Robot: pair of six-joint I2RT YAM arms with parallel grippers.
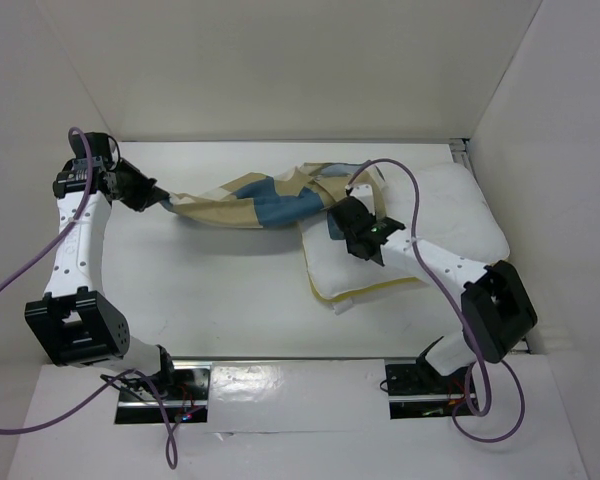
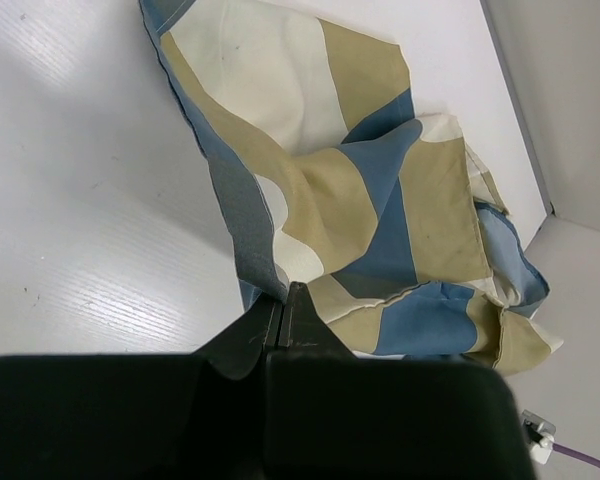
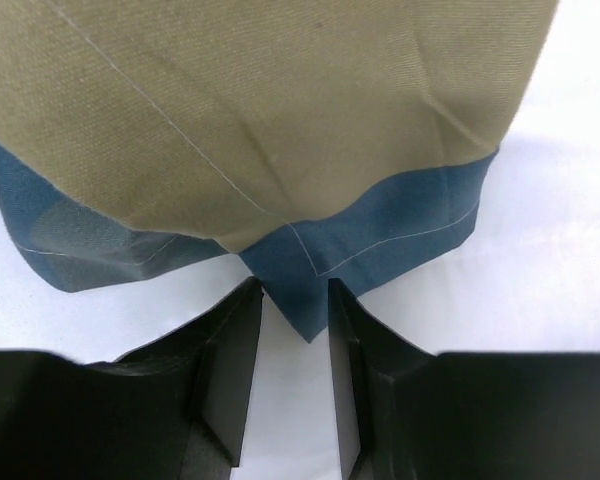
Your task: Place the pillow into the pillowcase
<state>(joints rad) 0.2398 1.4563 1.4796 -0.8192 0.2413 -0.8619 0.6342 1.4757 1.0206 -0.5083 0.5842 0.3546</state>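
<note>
The white pillow (image 1: 450, 225) with a yellow edge band lies at the right of the table. The checked blue, tan and cream pillowcase (image 1: 265, 200) stretches, crumpled, from the far left across onto the pillow's left end. My left gripper (image 1: 158, 198) is shut on the pillowcase's left end (image 2: 380, 200), pinching fabric at the fingertips (image 2: 286, 296). My right gripper (image 1: 352, 238) hovers over the pillow's left part, open. In the right wrist view a blue corner of the pillowcase (image 3: 310, 285) hangs between the open fingers (image 3: 295, 295), above the white pillow (image 3: 570, 250).
White walls enclose the table on the left, far and right sides (image 1: 280, 70). A metal bracket (image 1: 460, 152) sits at the far right corner. Purple cables (image 1: 400, 180) loop over both arms.
</note>
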